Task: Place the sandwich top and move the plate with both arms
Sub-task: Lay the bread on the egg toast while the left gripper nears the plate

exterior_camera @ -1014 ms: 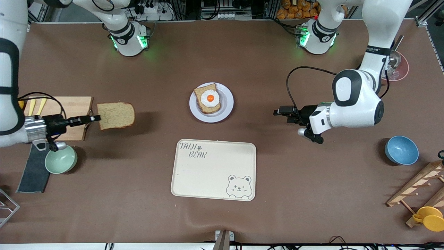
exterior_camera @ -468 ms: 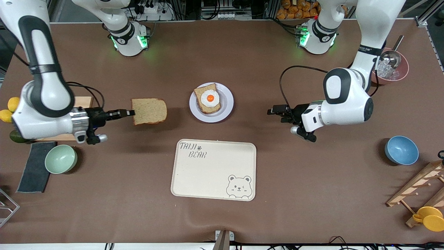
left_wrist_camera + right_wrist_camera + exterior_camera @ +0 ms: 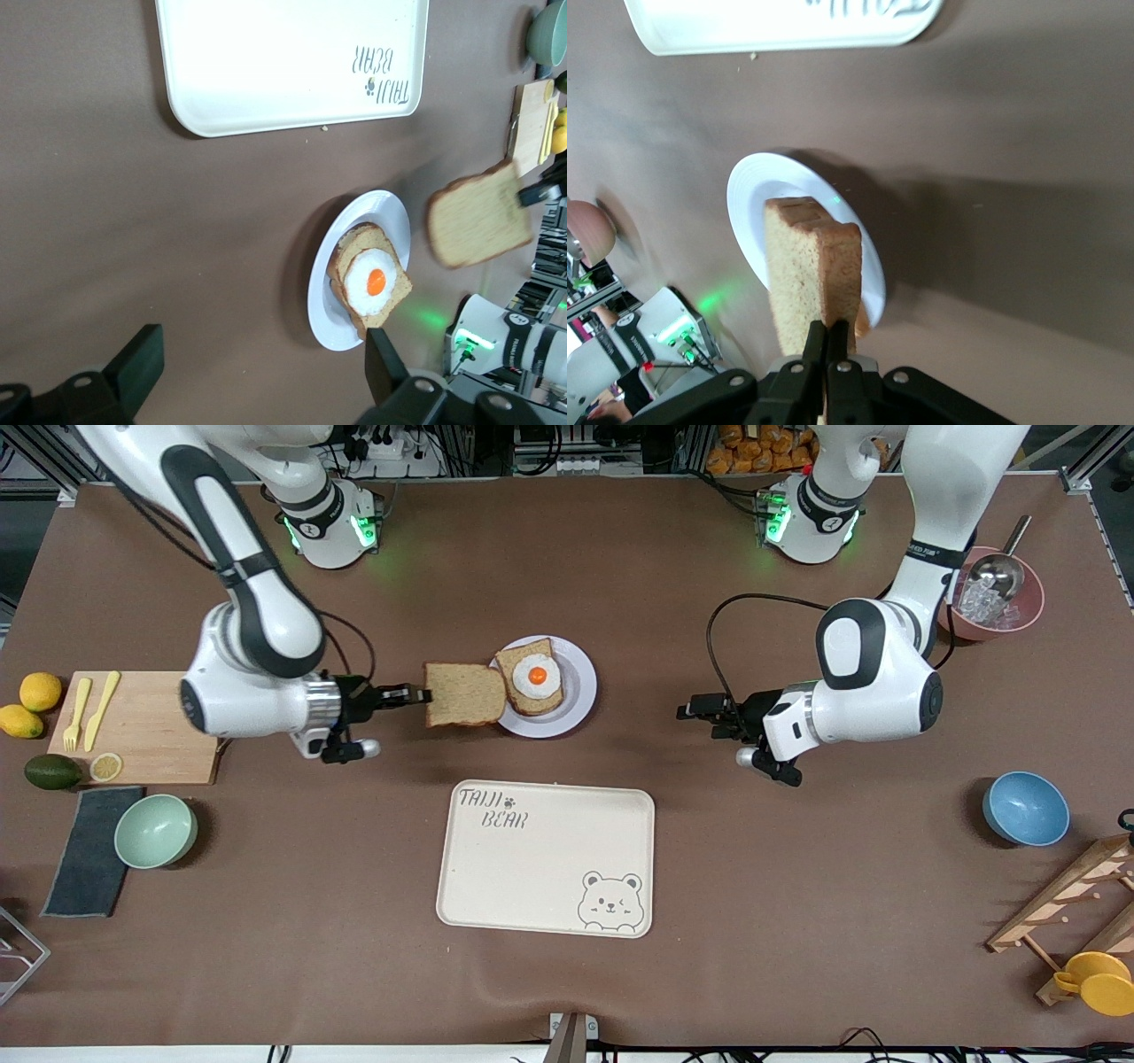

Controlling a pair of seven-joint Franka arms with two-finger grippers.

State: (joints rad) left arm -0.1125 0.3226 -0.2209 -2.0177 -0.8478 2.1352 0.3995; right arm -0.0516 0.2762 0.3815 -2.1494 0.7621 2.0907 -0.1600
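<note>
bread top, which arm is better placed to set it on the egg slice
Right. The right gripper is shut on the bread top, held in the air at the plate edge, beside the egg slice. The left gripper is open and empty over bare table toward the left arm's end.

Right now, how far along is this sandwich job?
Partway. The right hand is shut on the sandwich top, held in the air at the edge of the plate and not yet over the egg slice. The left hand hangs open over bare table toward its end of the plate. Left to do: lay the slice on the egg, then move the plate with both arms.
</note>
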